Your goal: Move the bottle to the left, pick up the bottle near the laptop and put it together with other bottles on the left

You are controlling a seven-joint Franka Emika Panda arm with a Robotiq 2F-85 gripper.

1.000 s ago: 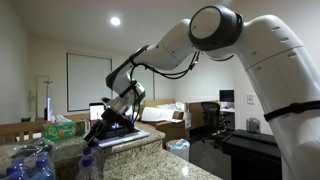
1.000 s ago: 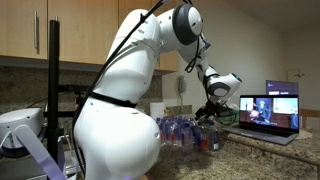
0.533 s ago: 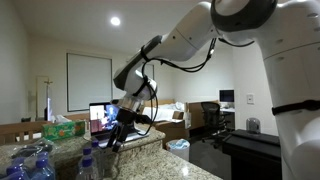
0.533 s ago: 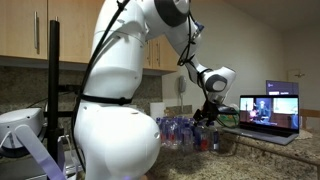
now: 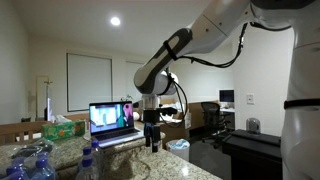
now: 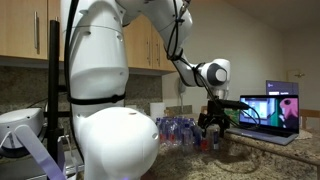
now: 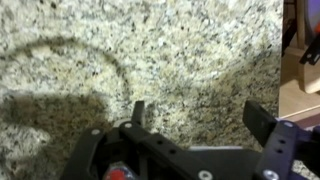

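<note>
**A:** What's hard to read?

**B:** The wrist view cuts the gripper [image 7: 200, 115] off at the bottom edge, so only its two fingers [image 7: 137, 110] show. In an exterior view the robot's white body [image 6: 100, 110] blocks much of the counter. The bottles [image 6: 183, 130] blur into one clump, but the single bottle can be picked out at its end.

**A:** Surface, room?

**B:** Speckled granite counter [image 7: 170, 50]. Wooden cabinets [image 6: 150, 45] behind, a ceiling light [image 5: 115, 21] on. The laptop [image 5: 112, 120] is open with its screen lit.

**A:** Fingers and bottle?

**B:** Fingers spread apart, bare granite between them, gripping nothing. The gripper [image 6: 215, 128] hangs pointing down between clump and laptop [image 6: 272, 108], just beside the clump's end. Can't tell if it touches.
</note>
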